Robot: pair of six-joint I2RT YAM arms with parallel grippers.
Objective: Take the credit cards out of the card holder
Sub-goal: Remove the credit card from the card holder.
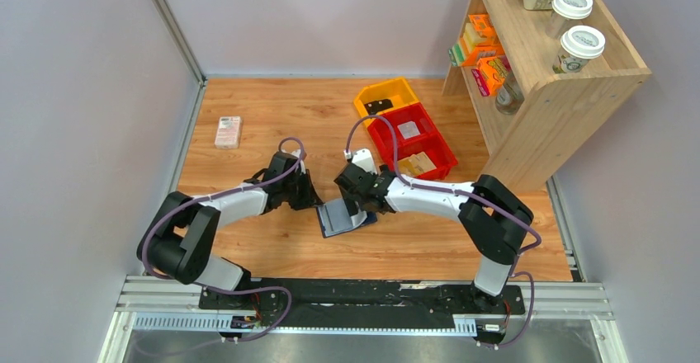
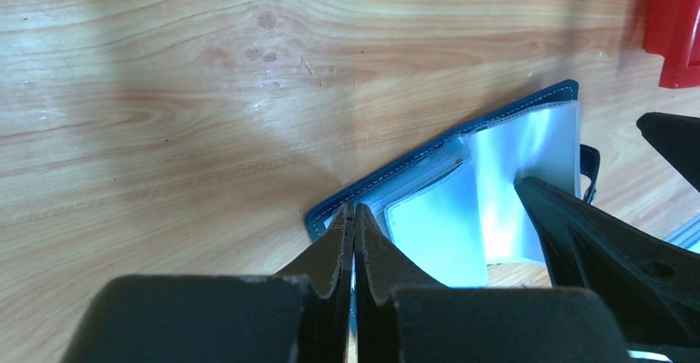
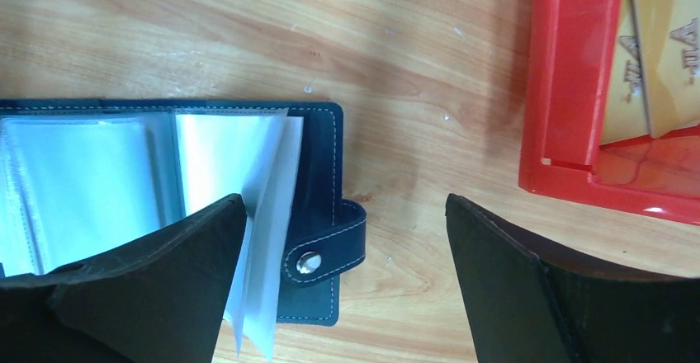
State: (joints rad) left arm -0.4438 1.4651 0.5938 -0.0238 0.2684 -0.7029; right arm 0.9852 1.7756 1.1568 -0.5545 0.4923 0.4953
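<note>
Open navy folding card holder (image 1: 340, 219): closed left gripper (image 2: 353, 211) touches its corner; wide-open right gripper (image 3: 345, 201) straddles its snap-tab edge.

A robot lab cell, dressed as a shop: grey panels (image 1: 82, 91) are enclosing a wooden table (image 1: 289, 107), and a shelf (image 1: 545, 124) is holding snacks (image 1: 491, 73) and cups (image 1: 582, 45).

From above, we see the card holder (image 1: 340, 219) only in part, because the right gripper (image 1: 357, 191) covers its far corner. In the right wrist view it runs off the left edge, and the red bin (image 3: 569, 82) runs off the right. We cannot tell whether the glossy sleeves (image 3: 99, 181) hold any credit cards. The left gripper (image 2: 352, 214), tips pressed together, hides the card holder's near corner.
</note>
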